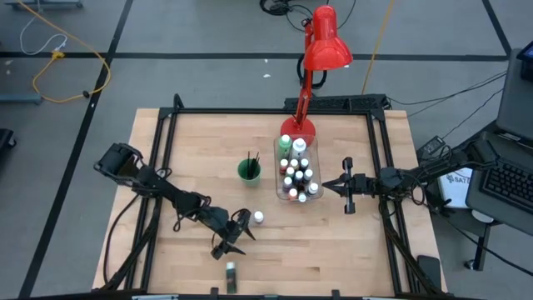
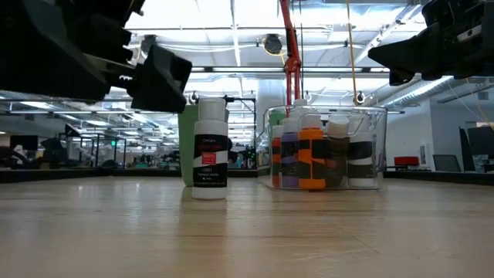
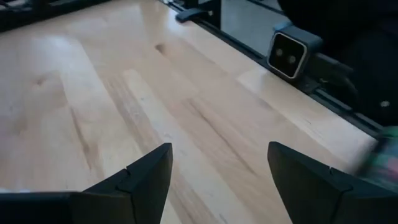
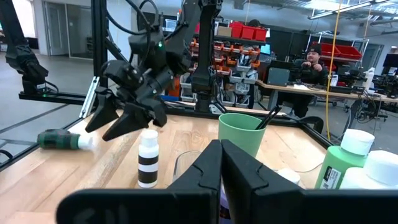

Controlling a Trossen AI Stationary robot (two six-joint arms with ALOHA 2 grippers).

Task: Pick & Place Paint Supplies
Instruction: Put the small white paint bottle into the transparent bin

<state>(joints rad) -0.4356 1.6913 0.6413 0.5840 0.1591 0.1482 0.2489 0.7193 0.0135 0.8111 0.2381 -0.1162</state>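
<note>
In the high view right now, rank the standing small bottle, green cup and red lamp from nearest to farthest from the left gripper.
From the left gripper:
1. Standing small bottle, just beside it toward the table's middle.
2. Green cup, farther up the table, left of the clear bin.
3. Red lamp, at the far edge.

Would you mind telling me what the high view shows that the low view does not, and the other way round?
Only the high view shows the red lamp's shade, the bottle lying on its side near the table's front edge, and brushes standing in the green cup. Only the low view shows the room behind the table and the label on the upright bottle. Both show that bottle, the clear bin of bottles, and both arms: left gripper open, right gripper shut.
</note>
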